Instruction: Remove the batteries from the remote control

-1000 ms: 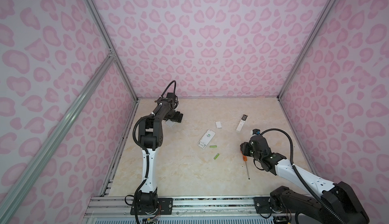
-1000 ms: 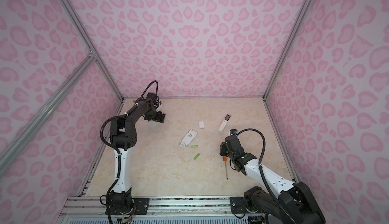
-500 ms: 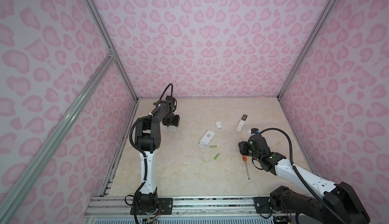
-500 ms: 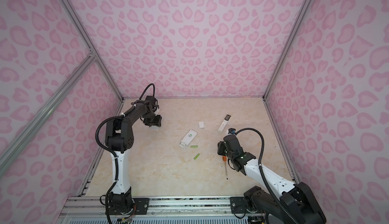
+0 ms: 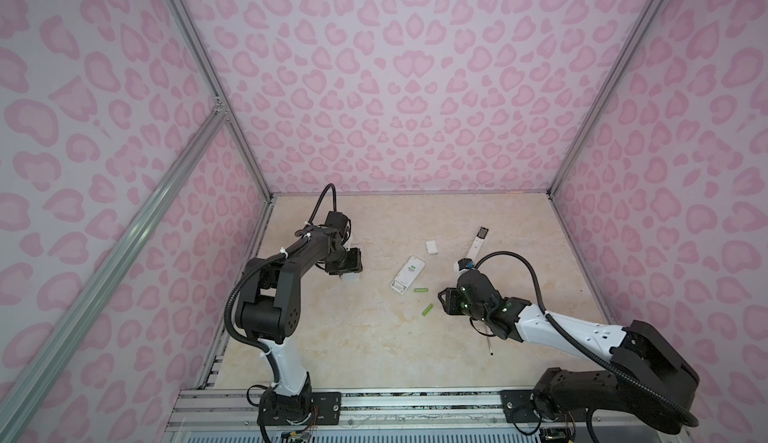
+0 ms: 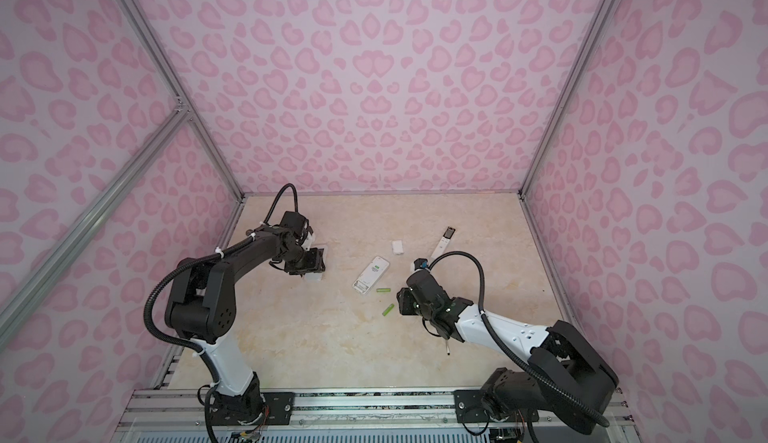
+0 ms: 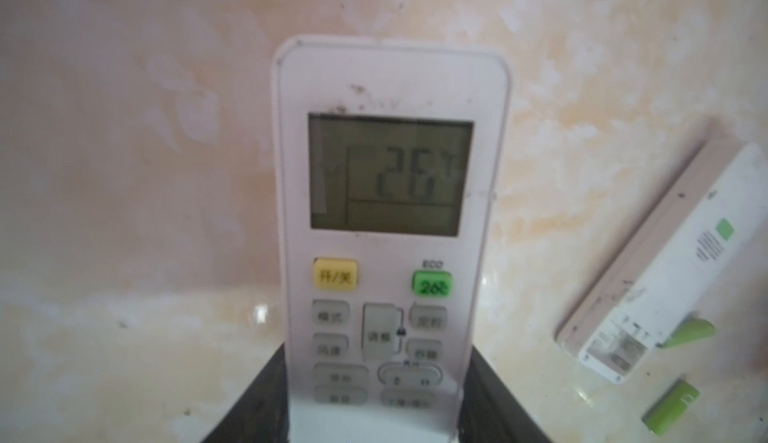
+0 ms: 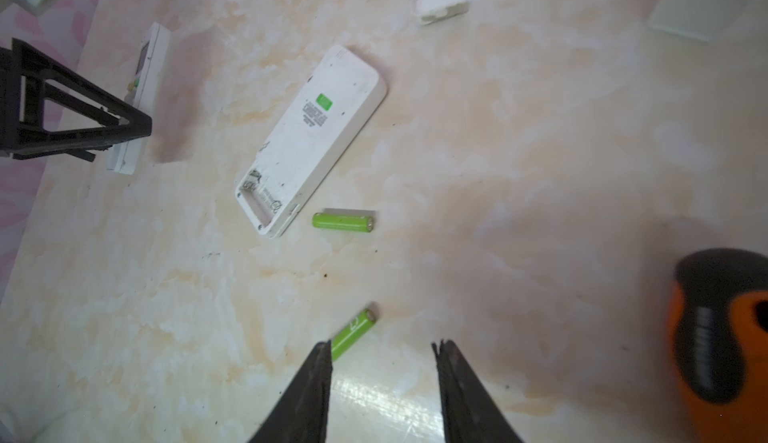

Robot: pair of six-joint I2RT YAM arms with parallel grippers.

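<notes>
The left arm rises from its base with the elbow bent high and the wrist turned down over the left part of the bench (image 5: 332, 357). Its left hand (image 5: 348, 268) grips a remote (image 7: 390, 220) by the button end, a finger (image 7: 257, 403) against each long side and the display facing the wrist camera. The right arm lies low, stretched toward the middle. The right hand (image 8: 382, 347) hovers with its fingers parted and nothing between them, one fingertip (image 8: 322, 353) just beside the front battery (image 8: 353, 333). The back battery (image 8: 343, 221) lies just beside the open remote (image 8: 311, 141), which is face down with its bay uncovered. Both batteries sit mid-bench, well apart from the walls, with wide bare bench in front of them. A cover (image 5: 432, 247) and a slim remote (image 5: 478, 245) lie farther back, and the screwdriver (image 8: 723, 337) is beside the right hand. Since a second ago the left hand has come forward from nearer the back wall, and the right hand has edged leftward toward the batteries. The loose things on the bench have not moved.
</notes>
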